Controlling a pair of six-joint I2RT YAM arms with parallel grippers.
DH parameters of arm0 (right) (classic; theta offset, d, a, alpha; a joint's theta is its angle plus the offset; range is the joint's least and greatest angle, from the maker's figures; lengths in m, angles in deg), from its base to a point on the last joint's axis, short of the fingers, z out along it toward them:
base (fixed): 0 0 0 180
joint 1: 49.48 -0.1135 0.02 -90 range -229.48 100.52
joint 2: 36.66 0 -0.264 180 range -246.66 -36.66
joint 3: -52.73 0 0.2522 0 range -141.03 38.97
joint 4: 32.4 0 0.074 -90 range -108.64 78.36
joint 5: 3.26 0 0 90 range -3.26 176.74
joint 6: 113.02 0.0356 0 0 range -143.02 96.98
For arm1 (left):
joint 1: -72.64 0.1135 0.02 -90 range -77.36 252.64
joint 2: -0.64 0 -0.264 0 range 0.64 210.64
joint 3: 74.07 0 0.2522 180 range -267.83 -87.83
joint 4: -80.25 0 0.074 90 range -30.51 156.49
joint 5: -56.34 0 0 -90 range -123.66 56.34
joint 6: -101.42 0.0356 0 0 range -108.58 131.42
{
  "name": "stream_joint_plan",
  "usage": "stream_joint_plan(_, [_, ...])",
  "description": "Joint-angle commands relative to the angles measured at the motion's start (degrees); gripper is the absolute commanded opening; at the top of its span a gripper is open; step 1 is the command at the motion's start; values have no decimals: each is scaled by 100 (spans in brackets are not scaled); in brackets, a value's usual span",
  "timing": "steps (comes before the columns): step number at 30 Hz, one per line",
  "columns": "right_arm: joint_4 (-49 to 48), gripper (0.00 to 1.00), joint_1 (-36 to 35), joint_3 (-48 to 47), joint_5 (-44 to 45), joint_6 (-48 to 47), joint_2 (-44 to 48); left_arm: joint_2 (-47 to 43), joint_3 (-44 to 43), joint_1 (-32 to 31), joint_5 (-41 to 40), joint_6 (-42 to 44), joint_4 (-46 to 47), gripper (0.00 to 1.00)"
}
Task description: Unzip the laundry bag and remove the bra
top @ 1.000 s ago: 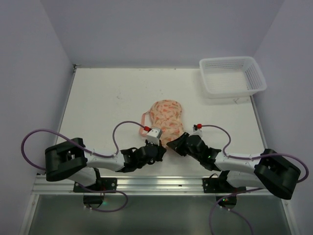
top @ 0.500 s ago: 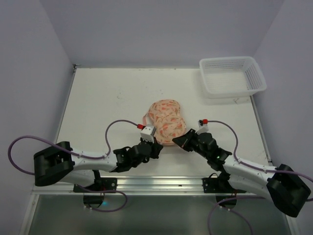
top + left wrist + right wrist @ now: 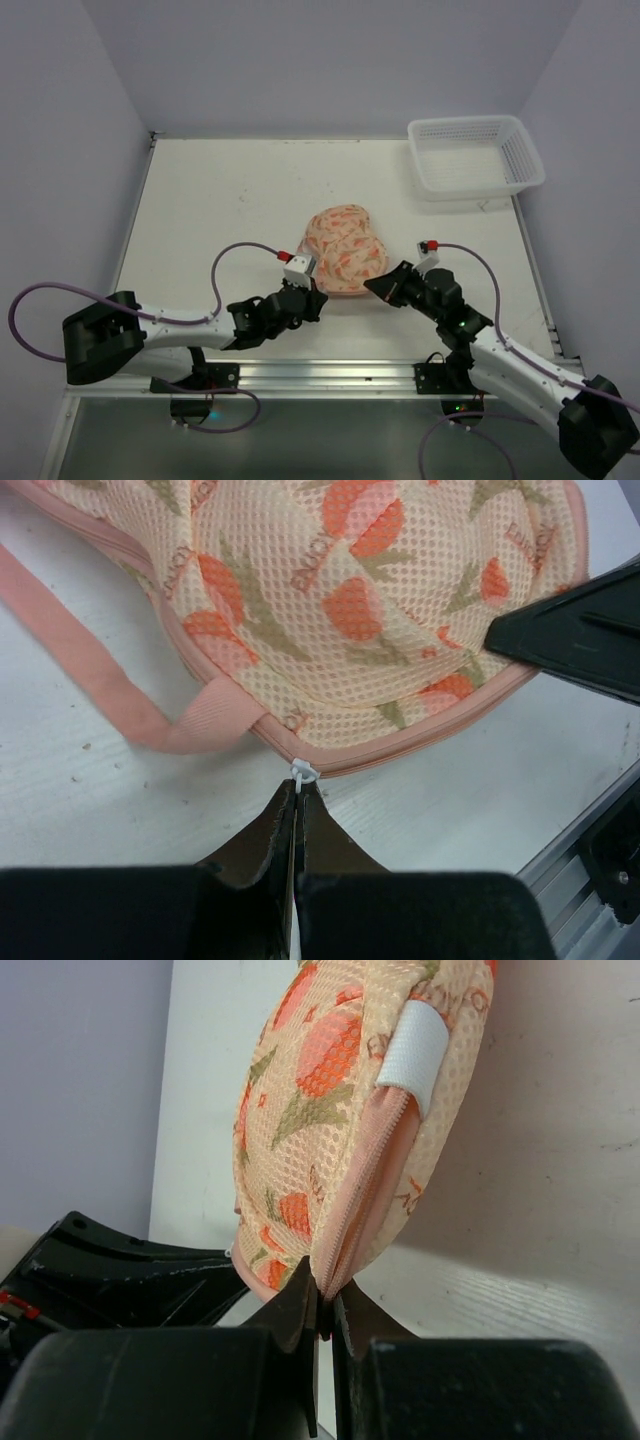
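Laundry bag [image 3: 345, 250] zipped on tabletop [image 3: 220, 200]; left gripper [image 3: 298, 792] pinches white zip pull [image 3: 304, 771], right gripper [image 3: 325, 1300] clamps pink zip trim [image 3: 358, 1192].

On the white table [image 3: 220, 200] lie the laundry bag [image 3: 345, 248] and, far right, a lattice basket [image 3: 465, 124].

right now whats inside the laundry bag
Nothing of the inside shows. The laundry bag is closed along its pink zip trim, and the printed fabric covers whatever it holds. No bra is visible in any view.
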Motion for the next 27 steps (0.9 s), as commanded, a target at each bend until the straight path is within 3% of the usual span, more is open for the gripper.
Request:
stream_joint_plan(1, [461, 0, 429, -35, 291, -231, 401, -123, 17, 128, -241, 106, -459, 0])
stream_joint_plan(9, [673, 0, 606, -219, 167, -266, 324, -141, 61, 137, -188, 71, -362, 0])
stream_joint_plan(11, [612, 11, 606, -237, 150, -231, 209, -141, 52, 137, -110, 71, -292, 0])
stream_joint_plan(12, [585, 33, 606, -255, 124, -205, 104, -132, 61, 145, -57, 71, -248, 0])
stream_joint_plan(15, [558, 54, 597, -404, -113, -170, -72, -27, 52, 128, 75, 45, 15, 0])
stream_joint_plan(19, [313, 65, 431, -220, -149, 426, -47, 298, -88, 128, 172, 36, 252, 0])
stream_joint_plan(27, [-153, 73, -289, -52, 211, 1227, -177, 510, -220, 84, 85, -61, 525, 0])
